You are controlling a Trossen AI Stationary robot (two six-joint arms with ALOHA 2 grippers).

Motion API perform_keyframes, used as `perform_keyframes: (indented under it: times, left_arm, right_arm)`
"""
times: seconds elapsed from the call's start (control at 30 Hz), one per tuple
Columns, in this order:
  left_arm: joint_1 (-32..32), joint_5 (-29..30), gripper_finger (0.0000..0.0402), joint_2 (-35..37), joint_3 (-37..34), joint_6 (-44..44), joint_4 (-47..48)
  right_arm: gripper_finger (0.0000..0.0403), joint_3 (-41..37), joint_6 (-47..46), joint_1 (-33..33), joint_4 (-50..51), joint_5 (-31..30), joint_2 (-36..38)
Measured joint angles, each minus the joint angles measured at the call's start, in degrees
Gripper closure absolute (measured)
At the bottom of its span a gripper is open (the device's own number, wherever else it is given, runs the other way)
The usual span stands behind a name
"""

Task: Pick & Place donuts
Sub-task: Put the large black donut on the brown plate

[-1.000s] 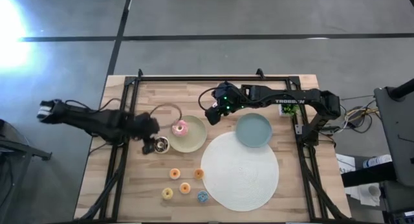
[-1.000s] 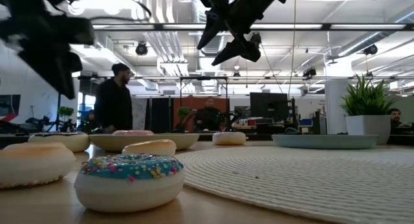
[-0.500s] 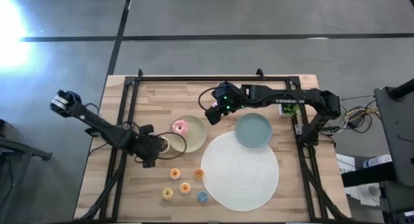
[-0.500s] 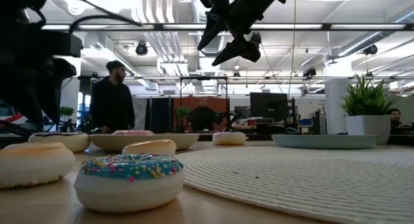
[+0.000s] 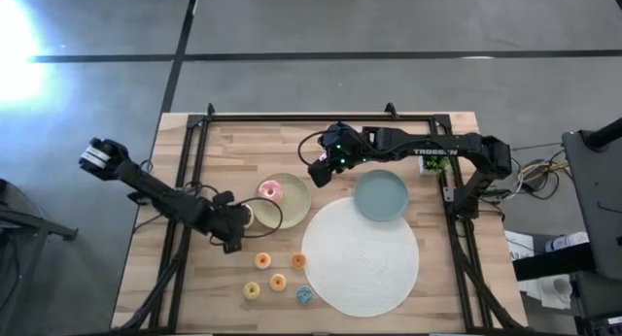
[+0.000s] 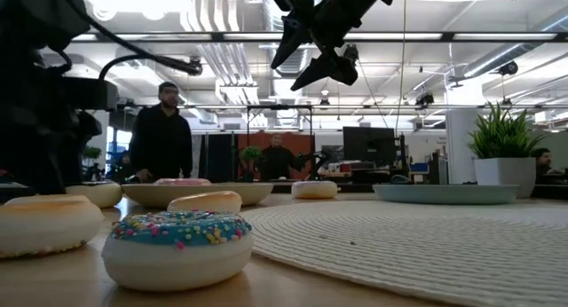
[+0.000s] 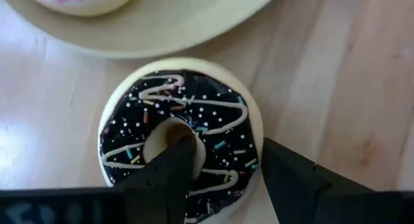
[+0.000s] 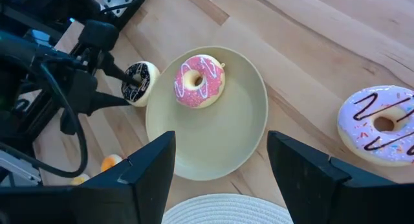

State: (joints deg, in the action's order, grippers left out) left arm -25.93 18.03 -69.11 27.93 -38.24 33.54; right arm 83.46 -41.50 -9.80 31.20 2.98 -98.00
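Observation:
A brown-iced donut [image 7: 181, 130] lies flat on the wood beside the beige plate [image 5: 292, 212]. My left gripper [image 7: 226, 153] is open over it, one finger in its hole and one outside its rim. The donut also shows in the high view [image 5: 244, 216]. A pink donut [image 8: 198, 80] lies on the beige plate. A purple-white donut [image 8: 381, 123] lies on the wood, hidden under my right arm in the high view. My right gripper [image 5: 319, 171] hangs open and empty above the table, beyond the beige plate. My left gripper comes at the brown-iced donut from above. One finger [image 7: 171, 169] is in the hole and the other [image 7: 284, 179] is at the outer rim [image 7: 257, 136], so the ring's wall lies between them. I cannot tell whether they touch it. The donut lies flat on the table.
Several mini donuts lie near the front, among them an orange one [image 5: 262, 260], a yellow one [image 5: 252, 289] and a blue sprinkled one [image 5: 304, 295]. A teal plate [image 5: 380, 195] and a white round mat [image 5: 361, 256] lie on the right. A person [image 6: 164, 134] stands in the room behind.
My left gripper has come down to the brown-iced donut beside the beige plate and is still moving over it. The donuts have stayed where they were.

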Motion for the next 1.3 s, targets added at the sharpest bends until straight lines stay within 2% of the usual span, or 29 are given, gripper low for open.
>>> perform_keyframes:
  times: [0.1, 0.17, 0.37, 0.5, 0.77, 0.83, 0.97, 1.17, 1.3]
  left_arm:
    - [0.0, 1.3, 0.0252, -1.3, 0.2, -1.0, -0.1]
    - [0.0, 2.8, 0.0270, -1.8, 0.5, -1.2, -0.1]
    - [0.1, 6.0, 0.0383, -2.6, 1.1, -3.1, 0.0]
    - [0.1, 6.0, 0.0396, 0.3, 4.0, -4.5, 0.8]
    - [0.4, 9.6, 0.0400, 5.2, 11.6, -2.5, 14.5]
    - [0.7, 9.5, 0.0400, 5.6, 12.1, 1.8, 11.2]
    - [2.9, 5.8, 0.0401, 5.3, 11.9, 16.5, -3.9]
    - [11.2, -4.1, 0.0401, -2.3, 10.2, 32.4, -11.5]
    - [15.0, -5.8, 0.0401, -8.4, 11.6, 41.6, -18.0]
  right_arm:
    - [0.0168, 0.0, 0.3, 0.0, 0.0, 0.0, 0.0]
    - [0.0168, 0.0, 0.8, 0.0, 0.1, 0.1, 0.0]
    - [0.0168, 0.0, 1.2, 0.0, 0.2, 0.5, 0.0]
    - [0.0168, 0.0, 1.4, 0.0, 0.2, 1.0, 0.0]
    - [0.0174, 0.0, 2.0, -0.2, 2.0, 0.5, 0.6]
    - [0.0175, 0.0, 2.9, -0.4, 5.3, -0.2, 0.5]
    - [0.0174, -0.5, 4.3, -1.7, 9.8, -0.2, 0.5]
    - [0.0174, -0.6, 4.7, -3.6, 10.6, -0.1, 0.5]
    - [0.0175, -0.6, 4.7, -3.8, 12.5, 0.2, 0.7]
